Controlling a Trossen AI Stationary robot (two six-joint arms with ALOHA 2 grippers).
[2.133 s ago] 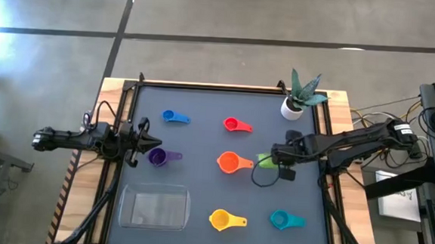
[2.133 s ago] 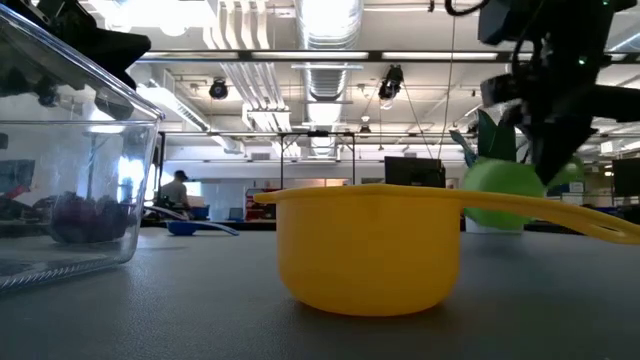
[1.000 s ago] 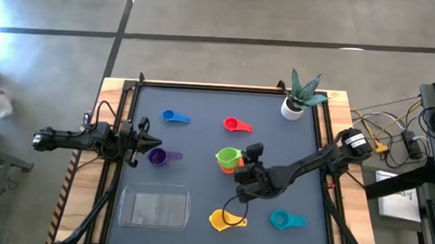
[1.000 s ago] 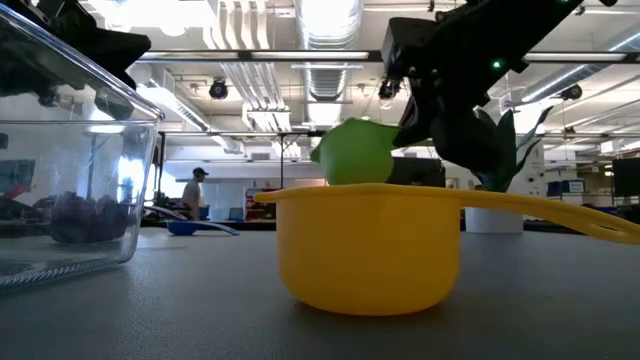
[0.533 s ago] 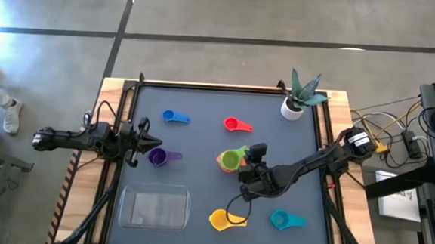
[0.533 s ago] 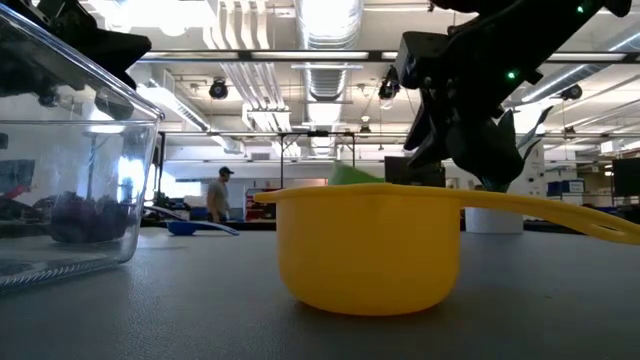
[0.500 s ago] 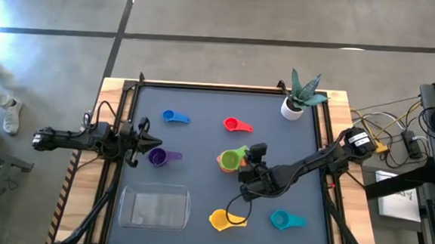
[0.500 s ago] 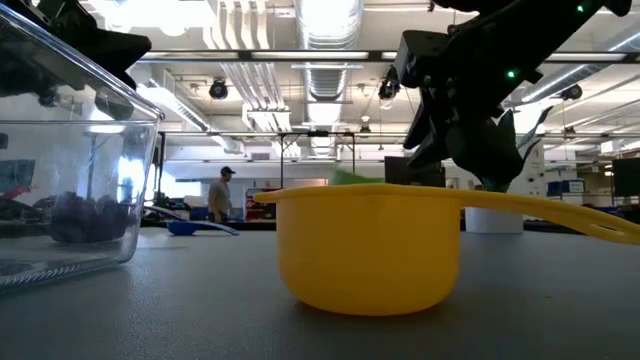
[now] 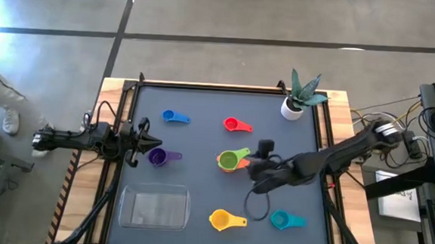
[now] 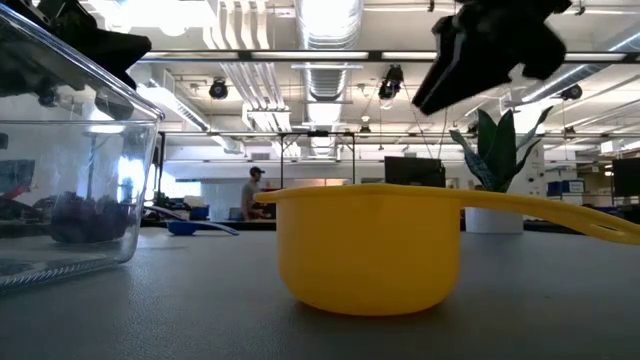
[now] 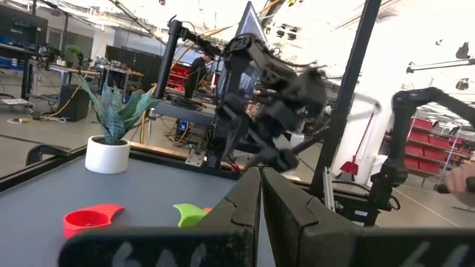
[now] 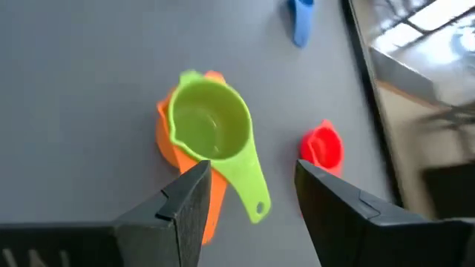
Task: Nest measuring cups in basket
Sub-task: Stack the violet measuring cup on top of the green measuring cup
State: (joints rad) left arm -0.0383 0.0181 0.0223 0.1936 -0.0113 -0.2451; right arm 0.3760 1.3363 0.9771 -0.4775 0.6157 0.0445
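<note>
Green plastic measuring cup [image 12: 208, 127] sits nested in the orange plastic cup [image 9: 226, 162] mid-surface; right pincer [image 12: 249, 194] open, empty, just beside its handle end (left pincer [image 9: 142, 141] shut, farther off).

green cup [image 12: 208, 127] – orange cup [image 12: 165, 141] (beneath)

Open industrial lab, exposed ceiling ducts [image 10: 330, 40], strip lights, workbenches, concrete floor [image 9: 284, 20]
</note>
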